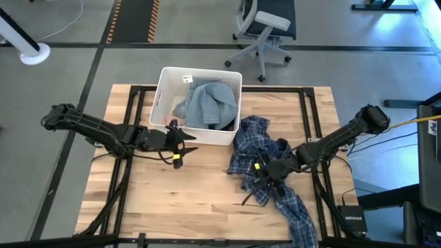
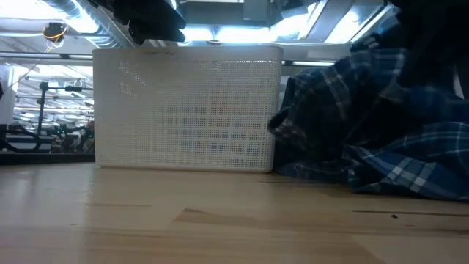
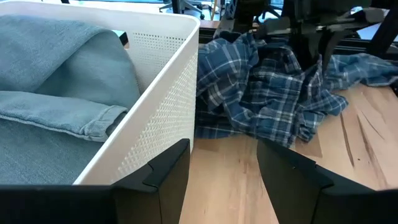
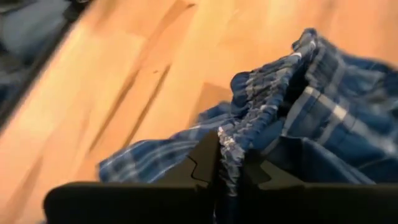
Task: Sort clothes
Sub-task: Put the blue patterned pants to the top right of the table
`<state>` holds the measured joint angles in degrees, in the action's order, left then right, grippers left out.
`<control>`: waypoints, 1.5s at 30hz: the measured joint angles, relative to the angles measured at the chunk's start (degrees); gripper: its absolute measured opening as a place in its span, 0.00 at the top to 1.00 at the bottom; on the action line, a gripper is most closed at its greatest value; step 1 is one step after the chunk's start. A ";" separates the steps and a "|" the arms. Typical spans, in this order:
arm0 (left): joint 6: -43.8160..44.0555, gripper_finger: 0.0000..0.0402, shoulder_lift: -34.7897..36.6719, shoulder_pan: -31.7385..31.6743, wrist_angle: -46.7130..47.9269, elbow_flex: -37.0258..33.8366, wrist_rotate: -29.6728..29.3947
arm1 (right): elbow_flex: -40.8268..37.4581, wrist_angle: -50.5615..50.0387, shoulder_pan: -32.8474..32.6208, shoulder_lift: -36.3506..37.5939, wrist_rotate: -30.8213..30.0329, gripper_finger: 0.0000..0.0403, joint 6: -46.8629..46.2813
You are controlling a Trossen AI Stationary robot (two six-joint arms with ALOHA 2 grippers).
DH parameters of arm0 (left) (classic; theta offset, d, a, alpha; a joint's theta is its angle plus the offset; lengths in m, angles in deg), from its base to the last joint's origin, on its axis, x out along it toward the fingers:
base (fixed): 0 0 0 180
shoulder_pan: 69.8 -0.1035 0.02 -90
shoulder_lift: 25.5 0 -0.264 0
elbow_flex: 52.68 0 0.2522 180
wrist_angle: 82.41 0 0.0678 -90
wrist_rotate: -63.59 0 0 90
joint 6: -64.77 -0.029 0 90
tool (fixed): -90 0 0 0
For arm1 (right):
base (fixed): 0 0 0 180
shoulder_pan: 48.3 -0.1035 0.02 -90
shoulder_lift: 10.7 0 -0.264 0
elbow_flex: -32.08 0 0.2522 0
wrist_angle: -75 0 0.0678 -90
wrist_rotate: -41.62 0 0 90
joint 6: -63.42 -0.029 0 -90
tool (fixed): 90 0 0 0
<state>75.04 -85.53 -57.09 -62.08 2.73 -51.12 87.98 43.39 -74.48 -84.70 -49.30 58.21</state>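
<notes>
The blue-white plaid shirt [image 1: 275,172] lies crumpled on the table right of the white bin [image 1: 165,79], its upper end against the bin's right wall [image 2: 277,110]. The grey-blue top [image 1: 207,103] lies inside the bin. My right gripper [image 1: 265,171] is shut on the shirt near its middle. My left gripper [image 1: 180,146] is open and empty just in front of the bin's near wall; its fingers [image 3: 168,168] point toward the shirt [image 3: 267,87]. The smaller pink and teal pieces do not show plainly. My right gripper pinches a bunched ridge of the plaid shirt [image 4: 231,146] between its two fingers; several gathered layers show there. The fingers come slanting down from the table's right side. The ridge is drawn up to the fingers, while the rest of the shirt [image 4: 336,124] lies on the table.
The bin stands at the table's far middle. Bare wood [image 1: 179,200] lies in front of the bin and left of the shirt. The shirt's lower end [image 1: 300,224] reaches toward the table's near edge. An office chair [image 1: 265,27] stands beyond the table.
</notes>
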 joint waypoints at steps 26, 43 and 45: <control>-0.44 0.55 0.00 0.00 0.09 0.00 0.00 | 25.23 -34.73 12.14 0.00 -6.94 0.30 14.17; -0.26 0.55 0.00 0.00 0.05 0.00 0.00 | 10.47 -30.73 12.31 -0.04 -10.12 0.29 11.77; -0.26 0.55 0.00 -0.03 0.06 0.00 0.00 | 9.28 -27.43 13.24 -0.09 -5.83 0.29 13.49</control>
<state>74.77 -85.53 -57.13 -62.02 2.73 -51.12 97.26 15.96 -61.24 -84.78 -55.13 71.71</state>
